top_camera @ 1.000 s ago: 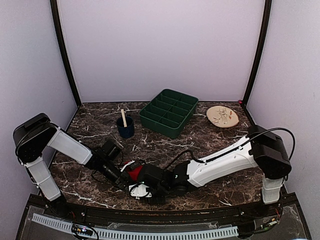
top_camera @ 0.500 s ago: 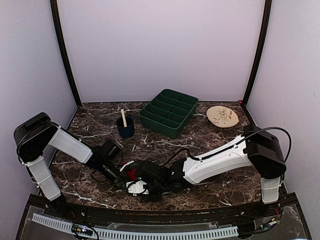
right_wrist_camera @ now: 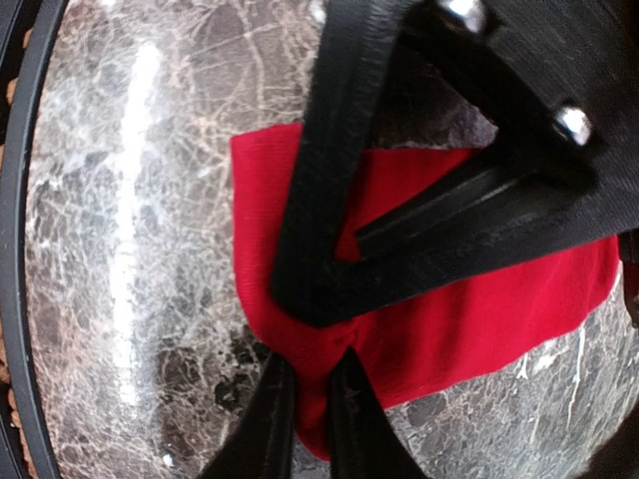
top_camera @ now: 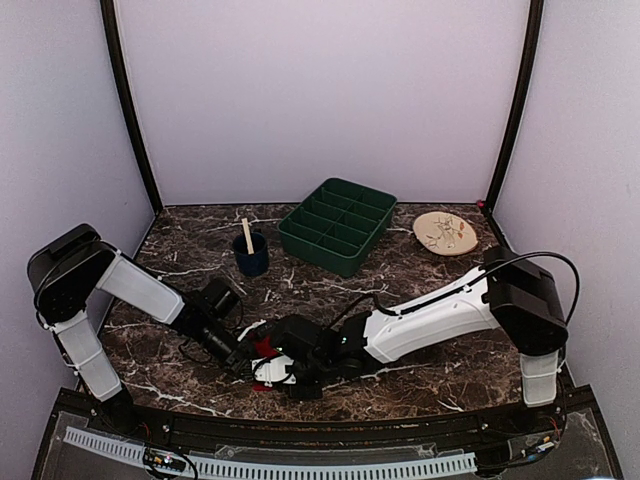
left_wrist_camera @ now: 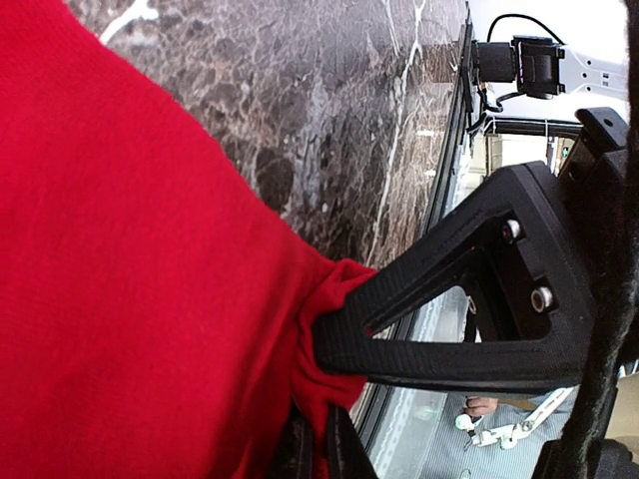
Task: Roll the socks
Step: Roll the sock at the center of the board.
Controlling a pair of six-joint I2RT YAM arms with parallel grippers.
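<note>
Your left tool (left_wrist_camera: 316, 394) is clamped on a bunched edge of the red sock (left_wrist_camera: 130, 299). Your right tool (right_wrist_camera: 318, 344) grips the same sock, with fabric pinched in its narrow gap. The sock lies on the worktop (top_camera: 400, 290) near the front edge, left of centre.

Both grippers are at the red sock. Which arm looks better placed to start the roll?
Probably right. The right gripper pinches the edge of the red sock, which lies flat beyond it; the left gripper clamps bunched fabric, better as an anchor.
</note>
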